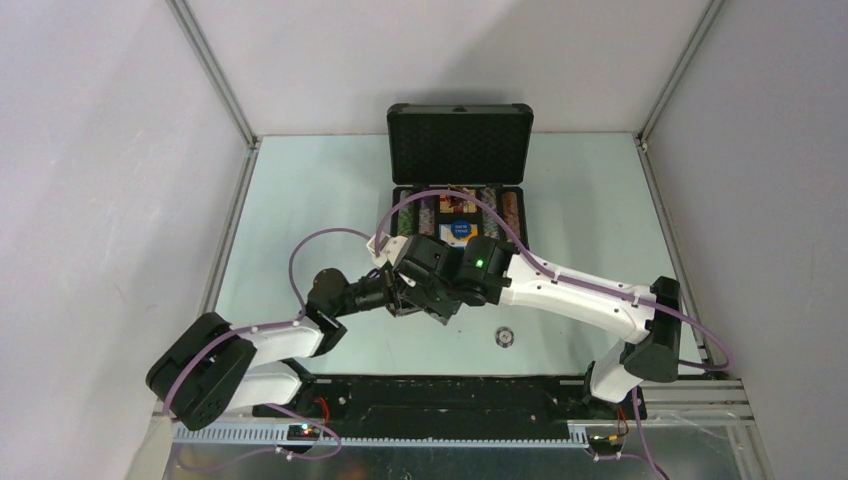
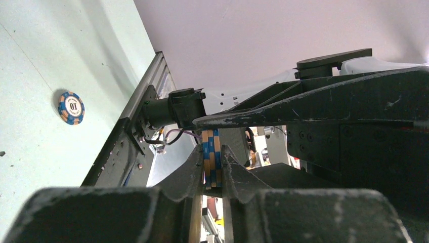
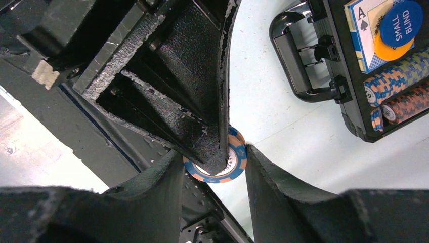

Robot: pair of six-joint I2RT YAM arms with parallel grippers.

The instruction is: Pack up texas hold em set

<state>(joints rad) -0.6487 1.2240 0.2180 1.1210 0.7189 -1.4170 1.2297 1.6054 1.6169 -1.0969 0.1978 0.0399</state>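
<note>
Chips (image 2: 212, 144): edge-up stack clamped tight in left pincer (image 2: 212, 162).
Right pincer (image 3: 213, 156): half-open astride same chips; grip unclear.
Risk: left releasing before right closed could spill them.

Pale green counter (image 1: 300, 200); black briefcase (image 1: 459, 140); blue-and-orange striped chip stack (image 2: 212, 157); loose chip (image 2: 71, 108) alike with white centre; blue button (image 3: 401, 23); orange button (image 3: 384, 49)
</note>
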